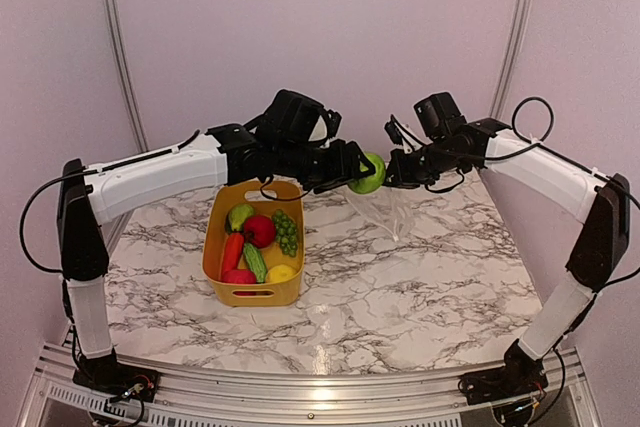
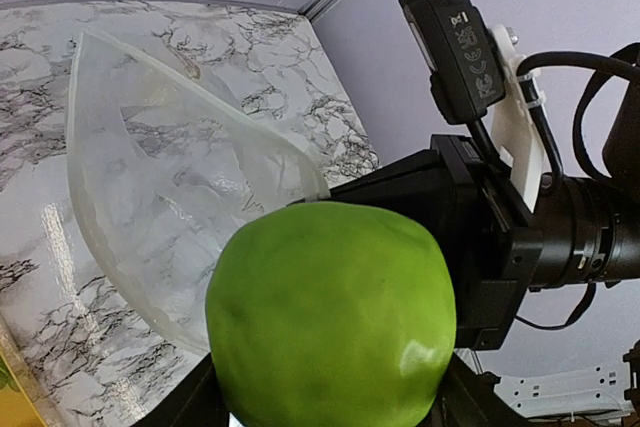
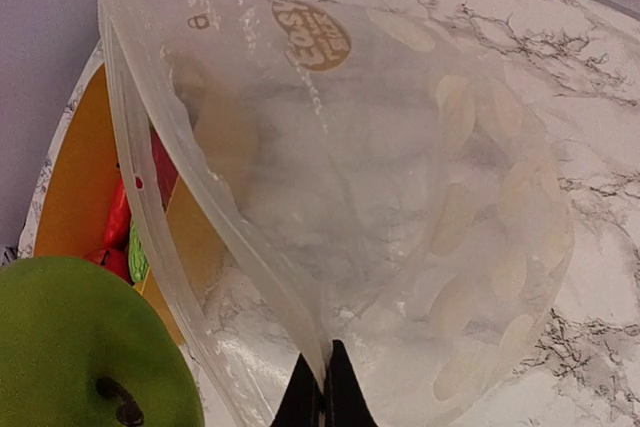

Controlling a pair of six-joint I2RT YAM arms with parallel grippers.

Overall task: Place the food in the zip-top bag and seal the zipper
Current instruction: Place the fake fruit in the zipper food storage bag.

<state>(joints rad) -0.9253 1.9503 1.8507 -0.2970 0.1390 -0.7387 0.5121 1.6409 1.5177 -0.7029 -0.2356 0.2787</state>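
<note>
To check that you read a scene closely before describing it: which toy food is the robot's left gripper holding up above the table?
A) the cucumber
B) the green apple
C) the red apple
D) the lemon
B. The left gripper is closed on the green apple, beside the zip-top bag pinched by the right gripper. The red apple, lemon and cucumber lie in the yellow bin.

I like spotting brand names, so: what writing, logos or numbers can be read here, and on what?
"Easy": first word in the orange oval logo on the zip-top bag; the rest is too blurred.
Too small to read: a small mark near the bag's mouth.
Too small to read: white symbols on the black wrist camera.
No text seen on the green apple or the yellow bin.
</note>
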